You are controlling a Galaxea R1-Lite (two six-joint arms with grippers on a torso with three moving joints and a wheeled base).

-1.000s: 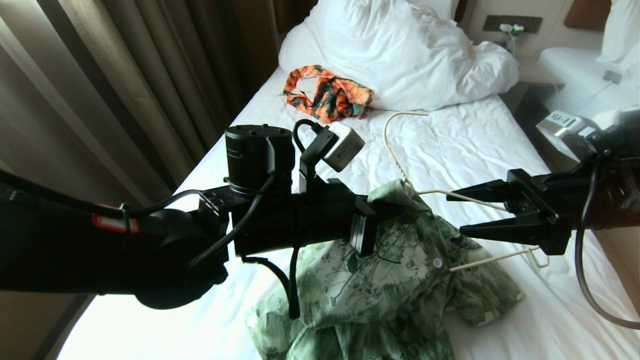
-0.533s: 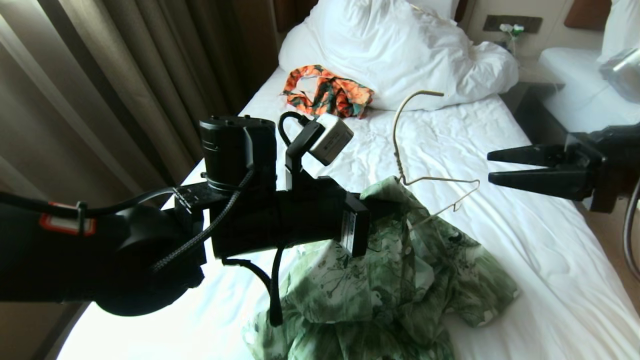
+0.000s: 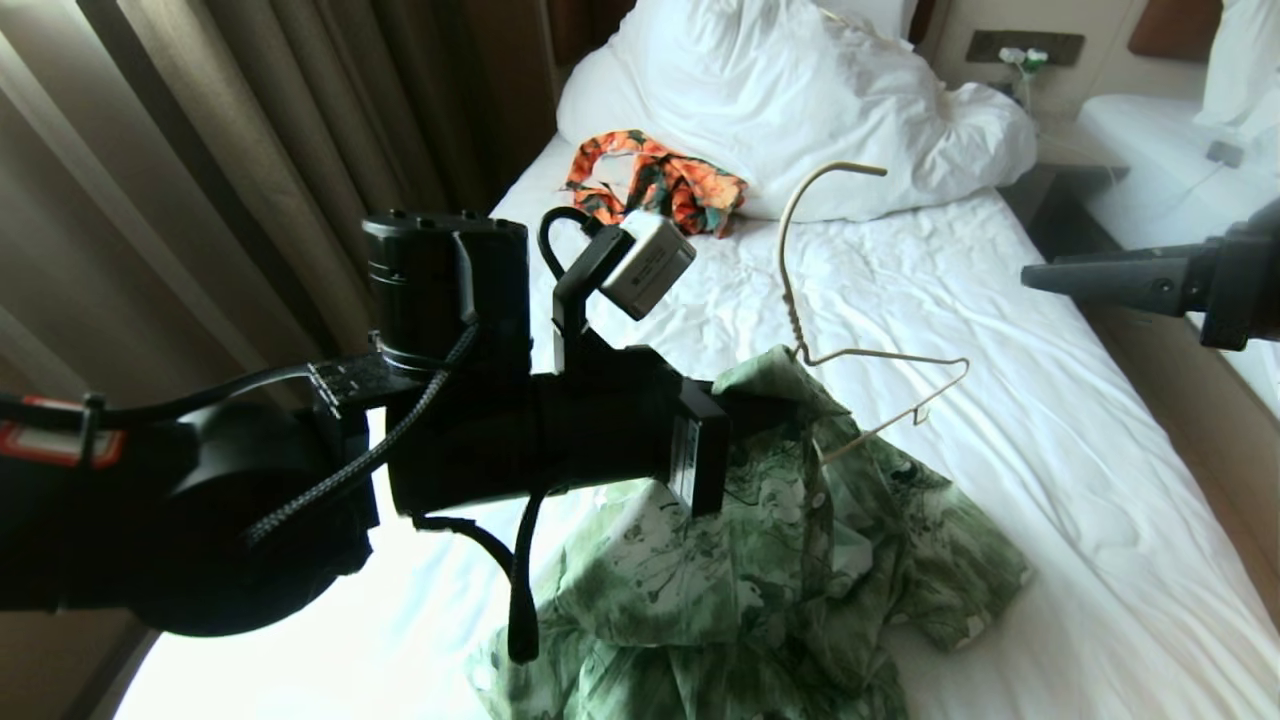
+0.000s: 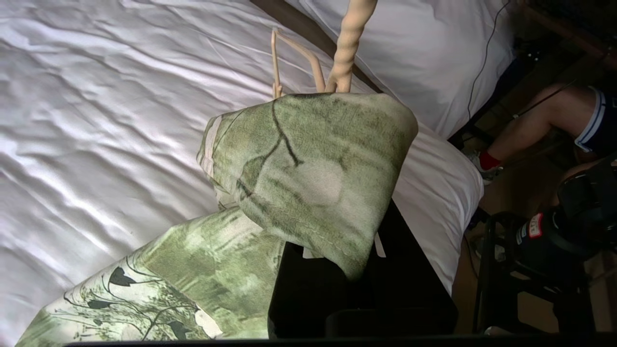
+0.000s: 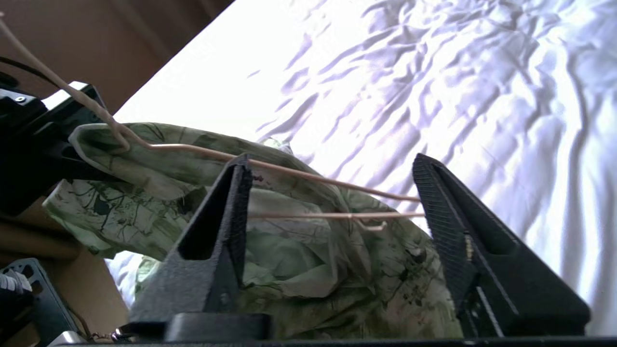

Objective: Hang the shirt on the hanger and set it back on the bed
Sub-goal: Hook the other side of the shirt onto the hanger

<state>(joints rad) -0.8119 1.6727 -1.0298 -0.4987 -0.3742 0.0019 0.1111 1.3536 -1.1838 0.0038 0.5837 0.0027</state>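
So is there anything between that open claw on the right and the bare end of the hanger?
Nothing visible. The right gripper hangs open in the air, off to the side of the hanger; only the bed lies below the gap. The left gripper holds up the shirt at the hanger's other end.

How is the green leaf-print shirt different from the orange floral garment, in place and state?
The shirt is pale green with dark leaves; the orange garment is orange with dark green. The shirt is partly lifted, its collar pinched in the left gripper beside the hanger; the orange garment lies untouched by the duvet. The shirt looks larger. Both are crumpled on the bed.
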